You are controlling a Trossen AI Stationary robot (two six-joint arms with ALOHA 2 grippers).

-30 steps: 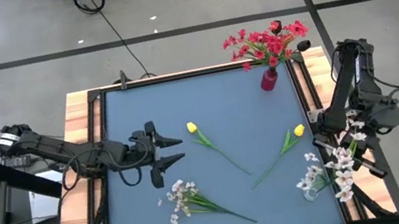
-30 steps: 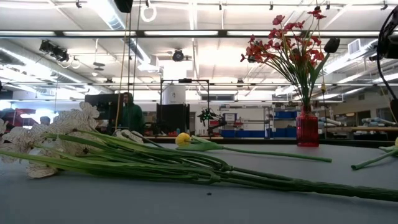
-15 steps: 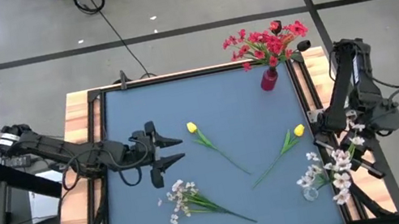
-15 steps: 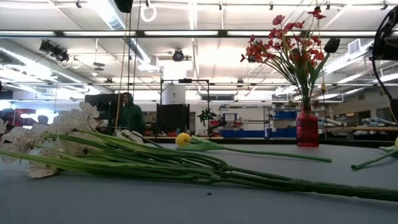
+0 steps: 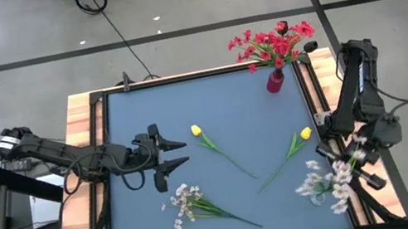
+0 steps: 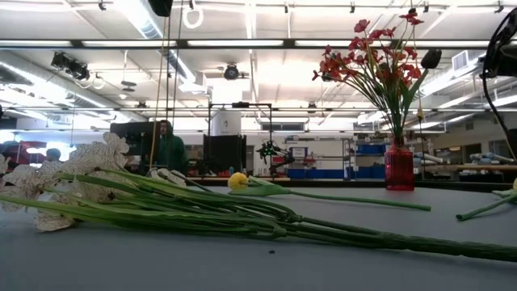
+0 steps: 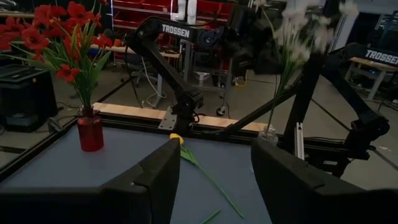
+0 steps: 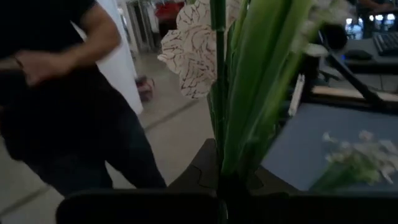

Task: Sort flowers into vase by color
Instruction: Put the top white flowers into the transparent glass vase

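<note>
With our left gripper [image 5: 180,153] waiting half open over the table's [image 5: 148,225] left side, our right gripper [image 5: 356,157] grips a white spray [image 5: 325,180] above the clear vase [image 5: 317,196] at the right edge, which we judge needs lowering in.

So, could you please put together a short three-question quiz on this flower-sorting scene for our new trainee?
1. True or false: the red vase holds the red flowers.
2. How many yellow tulips lie on the table? A) one B) two C) three
3. What is the right gripper shut on?

Key
1. True.
2. B: one yellow tulip lies near the middle, the other tulip toward the right edge.
3. A white flower spray, held over the clear vase at the table's right edge; a second white spray lies on the table, and the left gripper waits open.
</note>
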